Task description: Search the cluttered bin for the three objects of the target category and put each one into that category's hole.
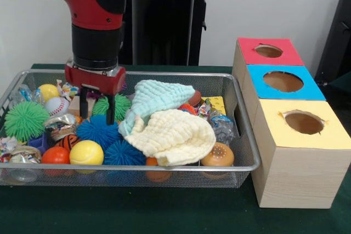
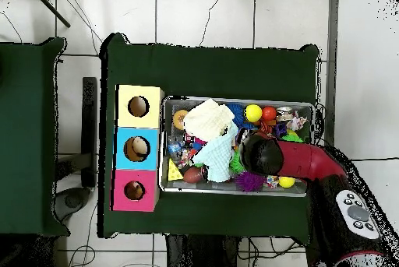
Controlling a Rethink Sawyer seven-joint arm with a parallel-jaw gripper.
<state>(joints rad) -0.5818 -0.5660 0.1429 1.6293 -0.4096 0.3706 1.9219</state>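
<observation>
Green cloth table [image 1: 164,215] w/ wire bin [image 1: 241,135], white tiled floor [image 2: 203,15].

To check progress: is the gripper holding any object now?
No. In the front view the gripper hangs open and empty above the blue spiky ball.

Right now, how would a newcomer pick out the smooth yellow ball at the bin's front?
Start at the wire bin and follow its front rail toward the end away from the boxes. The yellow ball sits there beside an orange ball; it is plain, glossy yellow, unlike the spiky blue balls nearby.

Two cloths [image 1: 170,121] cover toys; arm [image 2: 312,163] hides the claw overhead.
</observation>
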